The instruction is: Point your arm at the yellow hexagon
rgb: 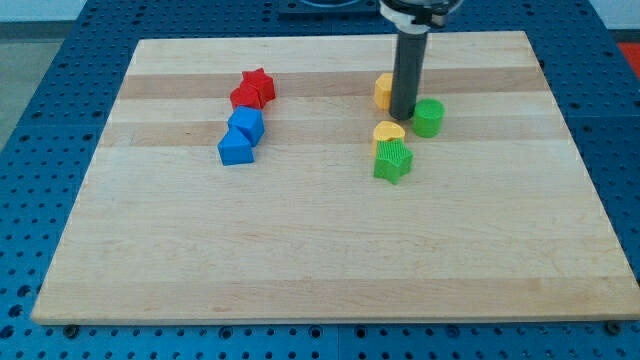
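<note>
Eight blocks are sitting on the wooden board point(330, 260), and I am judging the pointing as nearly or already done. I am running a bare rod with nothing on it to open or close, so there is no grasp to report. My tip point(402, 119) is standing just beside the yellow hexagon point(384, 90), on its right side; the rod is hiding part of that block, so I cannot tell whether they are touching.

The green cylinder point(429, 118) is sitting just right of my tip, and a second yellow block point(389, 132), its shape unclear, is lying just below it, resting against the green star point(393, 160). So I am working in a tight pocket, and any sideways slide risks nudging a neighbour.

Well apart on the view's left, the red star point(259, 84), a red block point(243, 97) and two blue blocks point(246, 124) point(236, 148) are clustering together. The board's top edge is lying close behind the hexagon. Open room is stretching across the whole bottom half and along the right side.
</note>
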{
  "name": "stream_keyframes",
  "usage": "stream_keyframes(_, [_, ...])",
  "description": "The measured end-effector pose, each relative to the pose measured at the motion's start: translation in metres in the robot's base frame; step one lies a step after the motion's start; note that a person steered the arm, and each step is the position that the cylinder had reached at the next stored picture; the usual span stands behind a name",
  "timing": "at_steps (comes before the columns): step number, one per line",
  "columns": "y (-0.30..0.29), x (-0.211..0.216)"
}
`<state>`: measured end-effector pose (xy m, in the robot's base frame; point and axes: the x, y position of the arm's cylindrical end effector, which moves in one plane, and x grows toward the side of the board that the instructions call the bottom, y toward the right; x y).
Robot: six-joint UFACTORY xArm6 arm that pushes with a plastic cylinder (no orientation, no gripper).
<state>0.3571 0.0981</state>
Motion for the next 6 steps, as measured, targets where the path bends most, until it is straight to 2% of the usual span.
stream_keyframes(3, [0.067, 0.009])
stream_keyframes(4, [0.065, -0.008])
stream_keyframes(6, [0.035, -0.081])
